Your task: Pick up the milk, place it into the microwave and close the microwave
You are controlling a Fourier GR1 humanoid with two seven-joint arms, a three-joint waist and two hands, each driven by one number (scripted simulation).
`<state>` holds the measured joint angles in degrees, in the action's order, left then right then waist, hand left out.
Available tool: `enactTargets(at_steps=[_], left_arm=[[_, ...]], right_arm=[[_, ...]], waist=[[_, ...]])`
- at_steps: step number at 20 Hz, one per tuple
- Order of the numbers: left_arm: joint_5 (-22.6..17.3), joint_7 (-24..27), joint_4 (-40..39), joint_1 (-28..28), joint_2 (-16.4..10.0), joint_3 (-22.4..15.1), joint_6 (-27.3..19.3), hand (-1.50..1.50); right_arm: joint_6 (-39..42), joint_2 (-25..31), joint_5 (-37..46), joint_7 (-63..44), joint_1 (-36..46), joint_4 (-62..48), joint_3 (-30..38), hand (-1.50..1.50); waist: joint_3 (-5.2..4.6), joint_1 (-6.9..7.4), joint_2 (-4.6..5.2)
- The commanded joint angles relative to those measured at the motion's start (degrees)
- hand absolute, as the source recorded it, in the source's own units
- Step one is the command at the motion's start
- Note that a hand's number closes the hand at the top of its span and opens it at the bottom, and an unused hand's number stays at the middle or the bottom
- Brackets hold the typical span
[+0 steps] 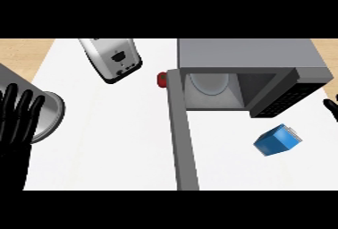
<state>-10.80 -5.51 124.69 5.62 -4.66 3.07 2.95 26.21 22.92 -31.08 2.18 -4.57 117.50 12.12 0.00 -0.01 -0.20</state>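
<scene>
Blue, the milk carton (278,140) lies tilted on our white counter (119,134), just right of the microwave's (247,58) open door (183,134). Our left hand (16,125) rests spread at the left edge. Of our right hand (332,107) just the fingertips show at the right edge.

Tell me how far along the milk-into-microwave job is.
Done: the microwave has its door open. In hand: nothing; the milk lies on the counter right of the door, untouched. The left hand rests open at the left edge, the right hand barely shows at the right edge. Left: pick up the milk, set it inside the microwave, close the door.
</scene>
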Motion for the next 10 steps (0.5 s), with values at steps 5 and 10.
enactTargets(at_steps=[5,10], left_arm=[[-14.2,-6.3,13.4,11.5,-3.1,8.0,4.9,-1.50],[-17.9,-2.8,15.2,19.5,-1.6,11.4,10.4,-1.50]], right_arm=[[6.5,7.3,-11.9,-3.7,0.0,-5.3,9.9,-1.50],[11.8,3.9,-3.8,0.7,-3.2,-9.5,10.2,-1.50]], waist=[[-0.02,0.59,0.05],[0.00,0.60,0.05]])
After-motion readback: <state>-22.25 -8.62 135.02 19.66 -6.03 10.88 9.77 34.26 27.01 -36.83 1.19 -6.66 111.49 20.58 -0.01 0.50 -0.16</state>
